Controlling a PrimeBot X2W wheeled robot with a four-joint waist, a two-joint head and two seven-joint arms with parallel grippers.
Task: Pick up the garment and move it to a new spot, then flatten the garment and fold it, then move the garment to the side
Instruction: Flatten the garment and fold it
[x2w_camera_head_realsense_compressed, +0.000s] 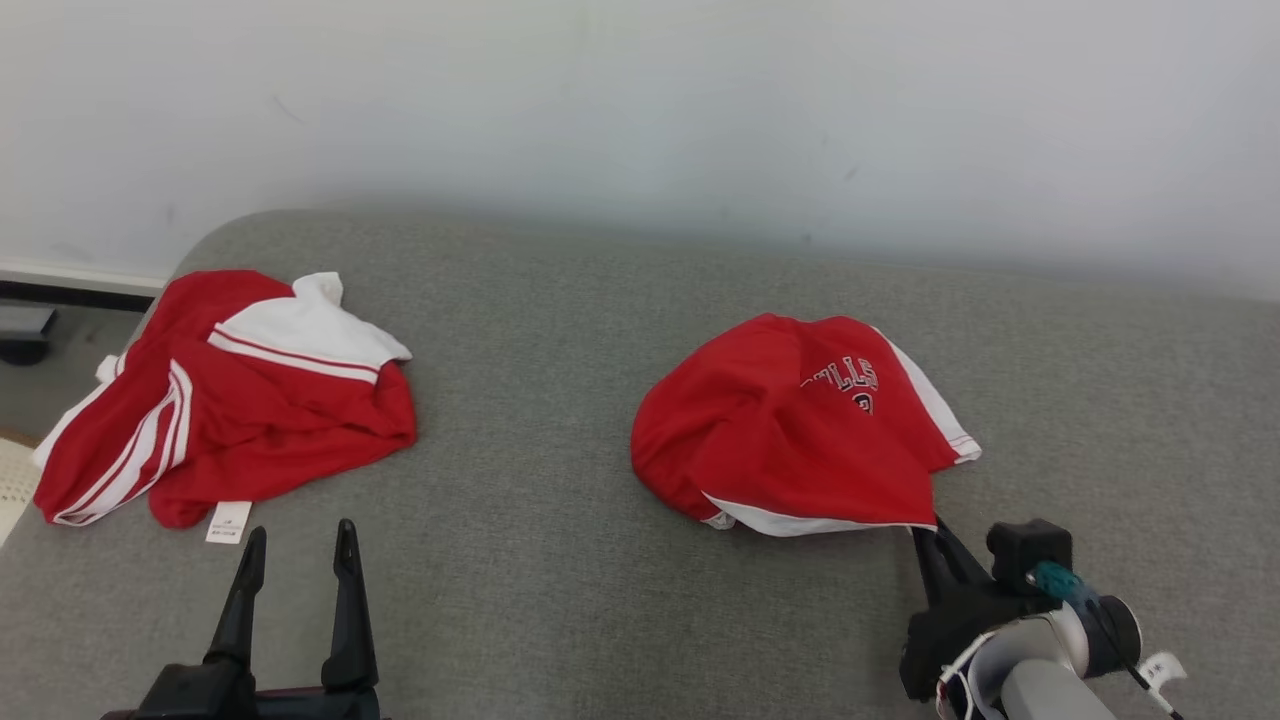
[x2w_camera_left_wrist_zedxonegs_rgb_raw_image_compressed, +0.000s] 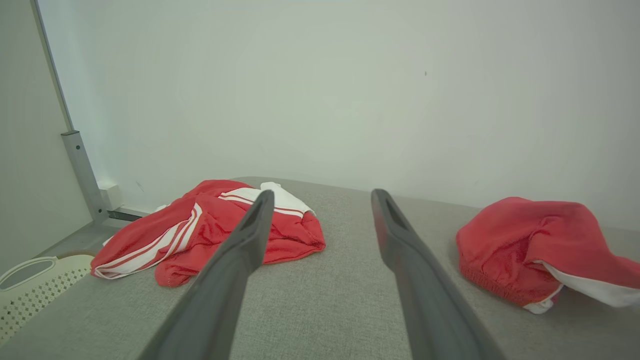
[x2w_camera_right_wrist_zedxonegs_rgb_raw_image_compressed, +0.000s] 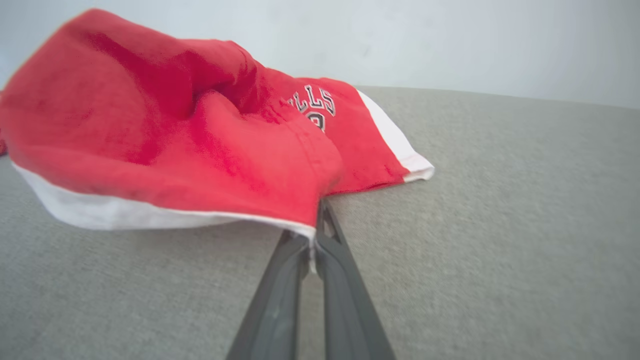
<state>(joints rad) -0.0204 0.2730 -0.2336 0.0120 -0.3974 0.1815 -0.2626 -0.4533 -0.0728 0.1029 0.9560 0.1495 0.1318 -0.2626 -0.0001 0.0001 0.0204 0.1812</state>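
Garment (x2w_camera_head_realsense_compressed: 790, 430): red shorts, white trim, partial "LLS" lettering. Crumpled in a mound on grey bench (x2w_camera_head_realsense_compressed: 520, 560), 4 o'clock of head view. White-edged hem corner, at its 5 o'clock, clamped between fingers of right gripper (x2w_camera_head_realsense_compressed: 928, 540).

A grey woven upholstered surface (x2w_camera_head_realsense_compressed: 560, 600) runs from six o'clock to a rounded far edge. Behind it, at twelve, is a plain pale wall (x2w_camera_head_realsense_compressed: 640, 100), faintly scuffed. At nine o'clock white skirting (x2w_camera_head_realsense_compressed: 70, 272) meets grey floor (x2w_camera_head_realsense_compressed: 50, 400). In the left wrist view a metal post (x2w_camera_left_wrist_zedxonegs_rgb_raw_image_compressed: 80, 165) rises at ten, a cream perforated basket (x2w_camera_left_wrist_zedxonegs_rgb_raw_image_compressed: 30, 290) at eight — soft, even light.
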